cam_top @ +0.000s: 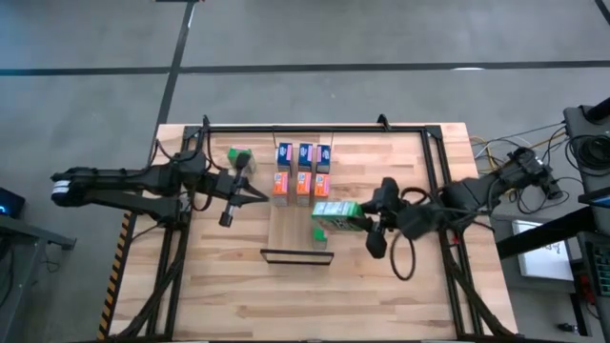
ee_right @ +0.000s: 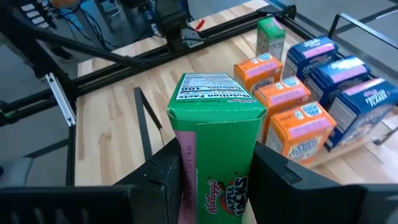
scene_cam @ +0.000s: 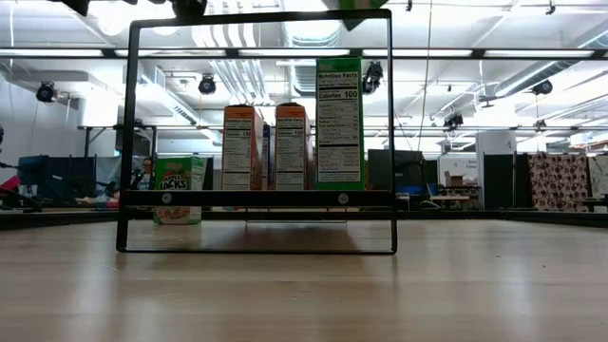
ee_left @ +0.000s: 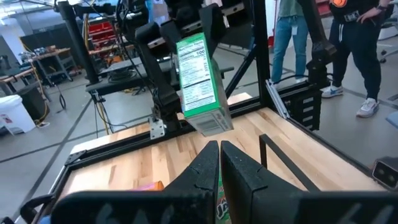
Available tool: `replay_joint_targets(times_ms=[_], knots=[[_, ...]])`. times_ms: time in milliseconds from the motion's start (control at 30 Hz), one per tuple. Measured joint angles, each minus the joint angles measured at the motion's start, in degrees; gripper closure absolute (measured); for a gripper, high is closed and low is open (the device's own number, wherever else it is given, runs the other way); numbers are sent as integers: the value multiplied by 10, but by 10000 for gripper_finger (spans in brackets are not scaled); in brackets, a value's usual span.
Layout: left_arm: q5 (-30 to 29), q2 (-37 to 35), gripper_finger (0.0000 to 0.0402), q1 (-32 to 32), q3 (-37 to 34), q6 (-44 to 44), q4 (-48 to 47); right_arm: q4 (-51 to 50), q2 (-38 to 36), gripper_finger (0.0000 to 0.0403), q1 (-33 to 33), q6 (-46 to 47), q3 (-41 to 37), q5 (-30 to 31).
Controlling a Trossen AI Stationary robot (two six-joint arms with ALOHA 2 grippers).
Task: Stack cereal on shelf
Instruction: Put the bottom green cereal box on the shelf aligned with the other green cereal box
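A planked wooden tabletop [cam_top: 229,286] is lying inside a black metal frame, seen from above, with a dark robot arm reaching in from each side.

The right hand [cam_top: 370,221] is gripping a green cereal box [cam_top: 340,215], its two fingers pressing against opposite faces of the box. In the right wrist view the box [ee_right: 214,155] is sitting directly between the fingers, its nutrition panel facing upward. From above, the box is hanging over the right side of the shelf [cam_top: 291,233], a narrow light wood panel in the middle of the tabletop with a thin dark metal lip [cam_top: 295,257] at its near end. In the low view the green box under the held one is appearing taller than the boxes beside it.

Further back on the shelf, three orange cereal boxes [cam_top: 300,185] are standing in a row, with three blue cereal boxes [cam_top: 303,154] just behind them. The green box [cam_top: 320,236] under the held one is standing upright, mostly hidden. A third green cereal box [cam_top: 239,157] is standing alone on the tabletop, left of the shelf.

The left hand [cam_top: 259,194] is hovering just left of the orange row, holding nothing, its fingers pressed together. In the left wrist view its fingers [ee_left: 205,165] are pointing toward the held green box [ee_left: 200,84], well apart from it.

People are standing in the room beyond the tabletop.
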Motion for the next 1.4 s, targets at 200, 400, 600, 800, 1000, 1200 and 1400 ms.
replay_joint_targets(times_ms=[200,400,600,800,1000,1200,1400], knots=[[-42,-27,401,1,0,20,-36,33,10,273,-38,-29,0,-42],[-50,-51,401,1,0,25,-63,58,21,273,-74,-62,0,-77],[-60,-67,401,0,0,27,-82,65,50,273,-105,-108,25,-112],[-60,-72,401,0,0,27,-83,60,100,273,-126,-159,75,-141],[-60,-74,401,0,0,27,-91,36,155,273,-141,-203,138,-164],[-60,-80,401,0,0,27,-92,-25,214,273,-144,-243,211,-166],[-60,-88,401,0,0,27,-101,-84,282,273,-146,-272,293,-175]])
